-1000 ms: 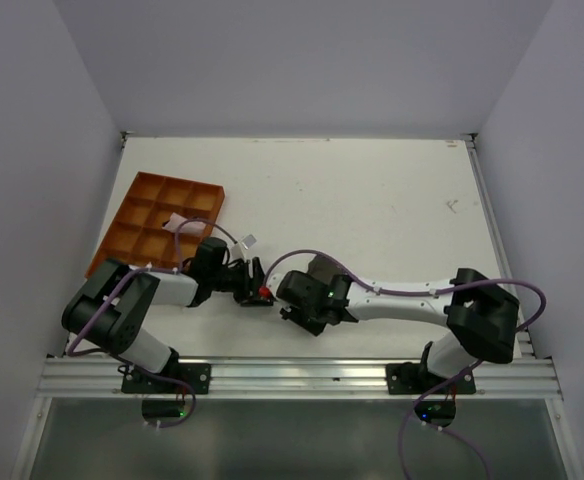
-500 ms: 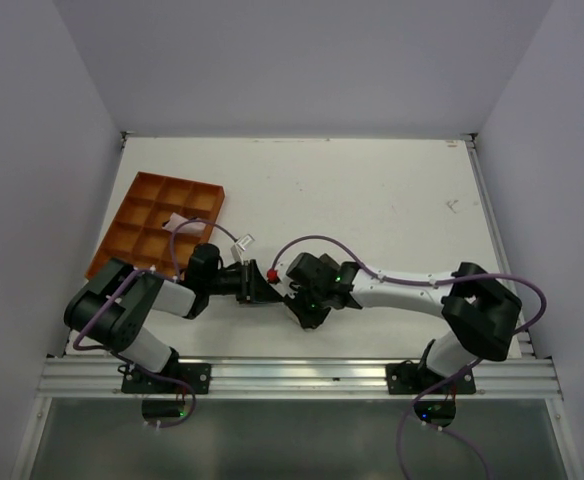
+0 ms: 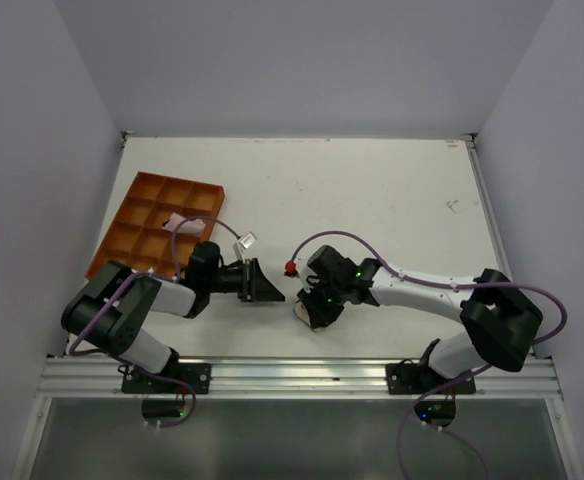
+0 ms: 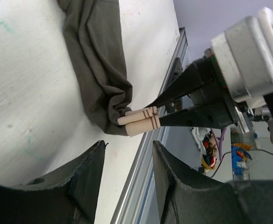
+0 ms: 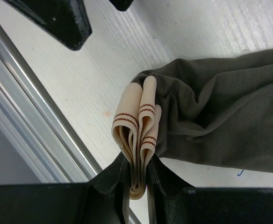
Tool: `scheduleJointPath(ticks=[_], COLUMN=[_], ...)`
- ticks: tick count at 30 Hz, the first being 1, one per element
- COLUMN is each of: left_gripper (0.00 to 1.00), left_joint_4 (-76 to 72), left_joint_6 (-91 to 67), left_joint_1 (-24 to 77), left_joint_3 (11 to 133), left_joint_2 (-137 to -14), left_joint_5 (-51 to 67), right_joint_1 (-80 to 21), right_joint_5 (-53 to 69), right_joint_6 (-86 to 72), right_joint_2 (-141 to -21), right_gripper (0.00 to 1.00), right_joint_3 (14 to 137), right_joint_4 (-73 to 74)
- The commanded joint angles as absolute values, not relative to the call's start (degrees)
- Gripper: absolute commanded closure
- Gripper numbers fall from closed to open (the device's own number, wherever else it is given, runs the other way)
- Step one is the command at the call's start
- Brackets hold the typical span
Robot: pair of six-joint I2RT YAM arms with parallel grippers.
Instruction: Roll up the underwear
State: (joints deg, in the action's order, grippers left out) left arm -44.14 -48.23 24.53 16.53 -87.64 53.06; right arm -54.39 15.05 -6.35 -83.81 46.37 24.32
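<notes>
1. Desk [image 3: 372, 190]: a white, flat top with light scuffs. A small dark mark [image 3: 452, 206] lies near the right edge, toward the far right corner. In the left wrist view, faint green marks [image 4: 1, 29] show on the surface.
2. Tray [image 3: 177, 181]: orange, divided into a grid of square compartments. It sits at the left edge of the desk, about midway along it, turned at an angle to that edge.
3. Cloth [image 3: 175, 220]: small, pale pink, bunched in one compartment of the tray.
4. Rail [image 3: 302, 375]: a silver metal rail running along the near edge of the desk.
5. Walls [image 3: 302, 60]: plain and pale, enclosing the left, far and right edges.
</notes>
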Motion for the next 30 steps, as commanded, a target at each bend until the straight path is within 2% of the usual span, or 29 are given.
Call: scheduleJointPath(ticks=[1,5,14,23,30], left_gripper=[0.51,0.52,0.51,0.49,0.49], left_joint_4=[-45.79,-52.11,-50.8,-54.58,-64.32], left_joint_6=[-45.53,-45.71,-40.87,-37.27,-40.07], left_joint_1=[26.97,30.93,33.57,33.93,34.01], left_joint_3=[19.77,18.37,19.34,20.66,19.25], left_joint_2=[-88.32,-87.9,-87.89,-92.98,-96.41], left_joint_5=[54.67,52.57,44.56,50.62,56.5], right_joint_1=[-52.47,-51.77,-50.45,-49.13,-48.34], right_joint_5=[21.17,23.63,28.21,30.14,31.82], right_joint_6=[-5.36,-4.84,-3.69,-4.04,-4.22], right_joint_2=[-83.49,-84.81,-87.71,-88.59,-90.0], right_gripper=[1.0,1.0,1.0,1.0,1.0], right_joint_3=[45.79,46.58,48.25,48.08,48.78], right_joint_4=[22.59,22.15,22.15,21.45,21.36])
